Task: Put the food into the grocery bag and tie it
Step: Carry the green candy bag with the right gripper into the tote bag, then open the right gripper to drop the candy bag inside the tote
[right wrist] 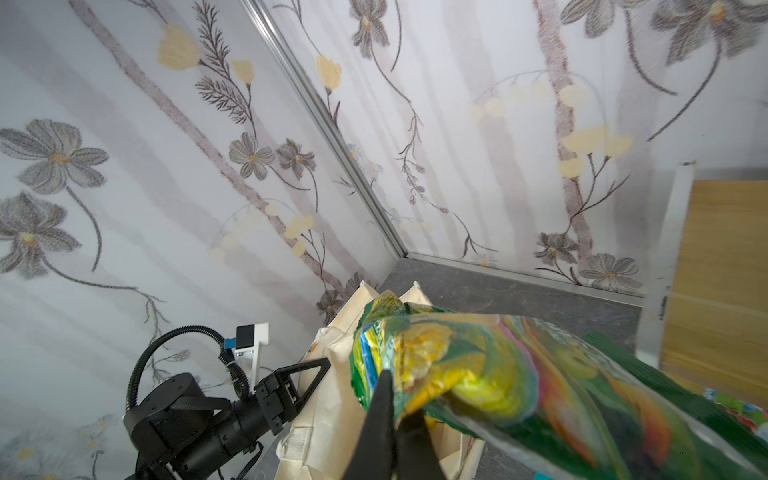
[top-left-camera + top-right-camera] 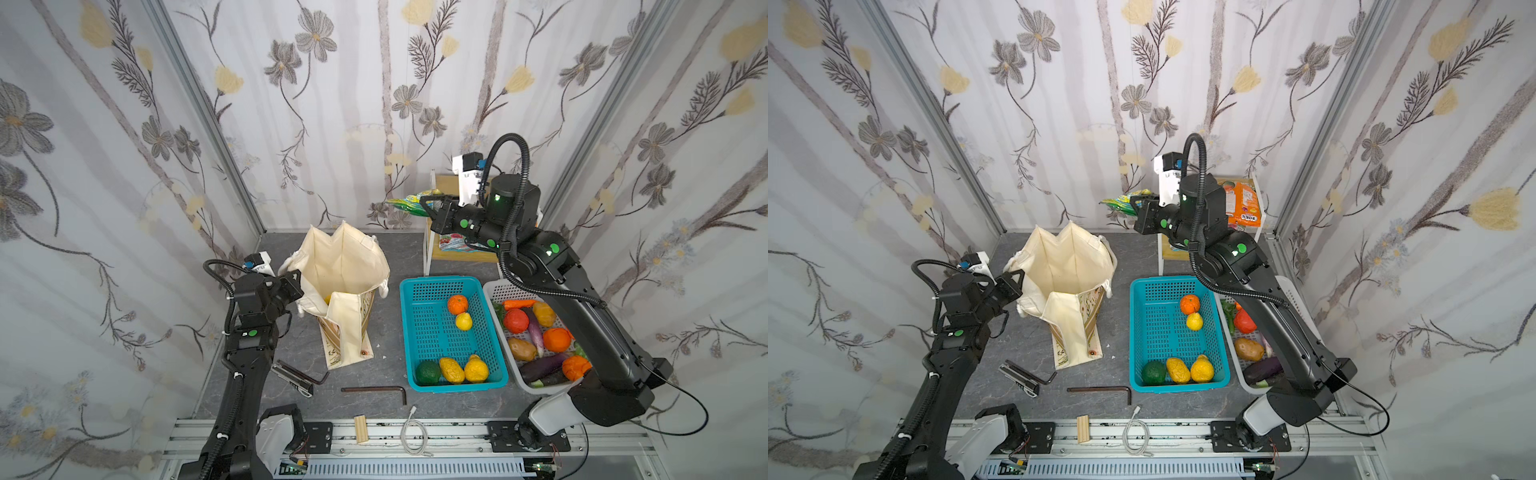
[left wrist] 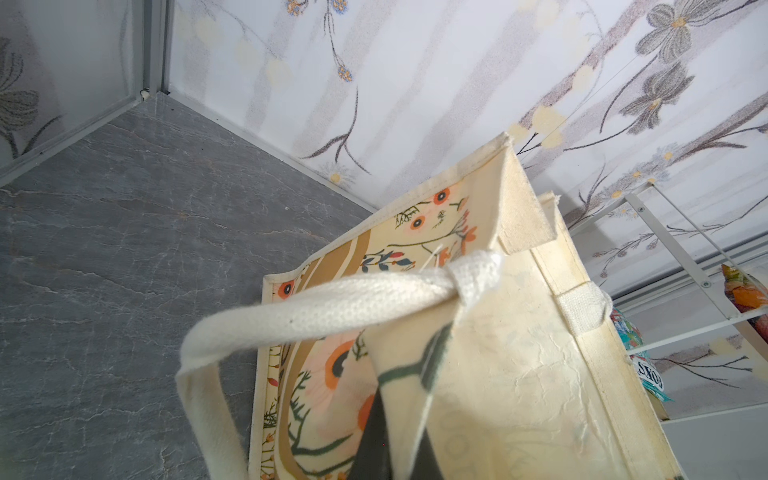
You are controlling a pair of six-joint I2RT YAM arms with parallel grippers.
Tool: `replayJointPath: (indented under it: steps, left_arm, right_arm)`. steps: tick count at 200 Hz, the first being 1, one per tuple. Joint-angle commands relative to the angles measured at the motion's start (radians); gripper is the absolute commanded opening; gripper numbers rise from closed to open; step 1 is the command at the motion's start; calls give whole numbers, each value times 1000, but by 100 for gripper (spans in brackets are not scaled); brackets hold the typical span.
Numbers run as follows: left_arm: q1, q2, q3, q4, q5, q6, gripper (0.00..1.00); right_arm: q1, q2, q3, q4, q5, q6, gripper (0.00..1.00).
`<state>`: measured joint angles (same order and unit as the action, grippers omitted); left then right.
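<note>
Two grippers: both clamped, left gripper [image 2: 292, 277] on the bag [image 2: 340, 262] rim, right gripper [image 2: 426, 203] on the green packet's [image 2: 404, 203] edge.
Packet: in the air near the shelf [image 2: 444, 187], not over the bag yet.
Risk: your thin edge grip might let it slip, or it snags the bag's folded-in flap [image 2: 347, 309] and misses.

Cream tote [image 2: 334, 257] stands open, maybe a lemon [image 2: 328, 297] inside — green packet [image 2: 408, 204] aloft.
</note>
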<state>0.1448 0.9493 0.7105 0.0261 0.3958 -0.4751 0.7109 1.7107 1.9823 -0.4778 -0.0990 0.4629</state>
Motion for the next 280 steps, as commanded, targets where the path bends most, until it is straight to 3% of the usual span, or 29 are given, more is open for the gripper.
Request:
replayJointPath:
  steps: [1, 65, 118, 167, 206, 252, 280]
  left_arm:
    - [-2, 3, 7, 1, 24, -5, 0]
    - [-6, 14, 9, 2, 40, -7, 0]
    - [-8, 14, 9, 1, 40, -7, 0]
    - [-8, 19, 10, 1, 41, -8, 0]
    - [-7, 29, 9, 2, 54, -12, 0]
    - [-8, 72, 17, 3, 89, -21, 0]
    - [-23, 103, 16, 1, 107, -15, 0]
  right_arm:
    - [45, 45, 7, 78, -49, 8, 0]
    - [176, 254, 67, 143, -217, 73, 0]
    - [184, 448, 85, 161, -228, 109, 0]
    - [185, 571, 82, 128, -144, 101, 0]
    - [195, 623, 83, 16, 50, 82, 0]
    - [222, 550, -1, -61, 222, 68, 0]
    - [234, 511, -69, -56, 254, 84, 0]
